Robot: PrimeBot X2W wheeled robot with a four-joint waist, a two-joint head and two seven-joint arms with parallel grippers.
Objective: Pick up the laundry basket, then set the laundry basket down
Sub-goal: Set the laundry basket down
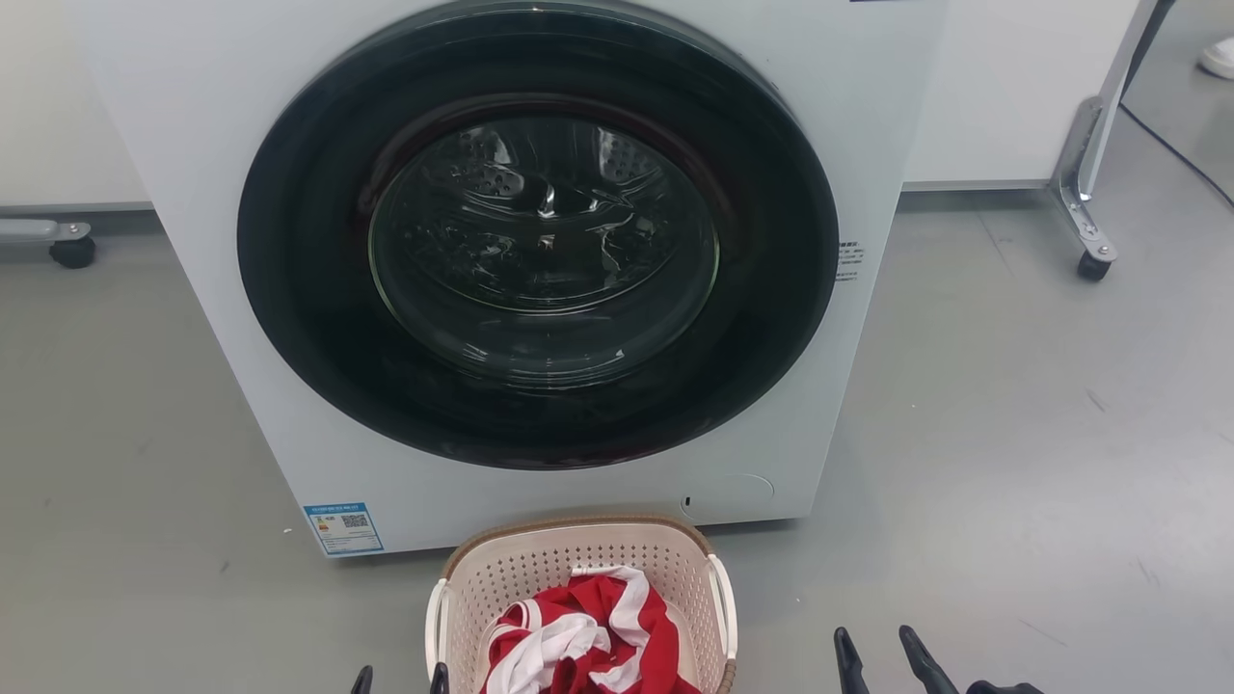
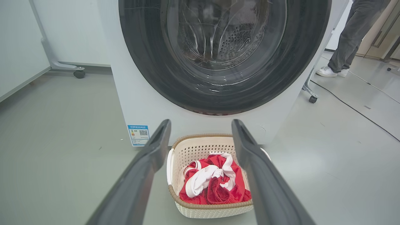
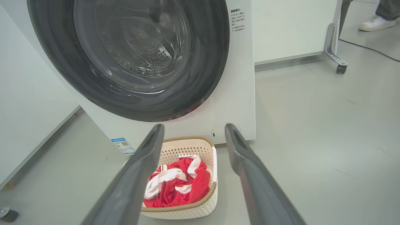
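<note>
Laundry basket (image 1: 578,564): cream perforated plastic, brown woven-look rim, white handles on both sides, holding a red-and-white garment (image 1: 588,641). It is sitting upright on the grey floor (image 1: 1012,434), just before the washer (image 1: 540,241), mouth facing up, long axis seemingly running washer-to-robot. Left gripper (image 1: 400,682) and right gripper (image 1: 877,651) are both standing spread, gripping nothing.

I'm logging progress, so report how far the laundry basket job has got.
Done: nothing yet; the laundry basket sits on the floor before the washing machine, a red and white garment inside. In hand: the left pincer and right pincer are open, low to either side of its near end, gripping nothing. Left: grasp the basket, lift it, set it down.
</note>
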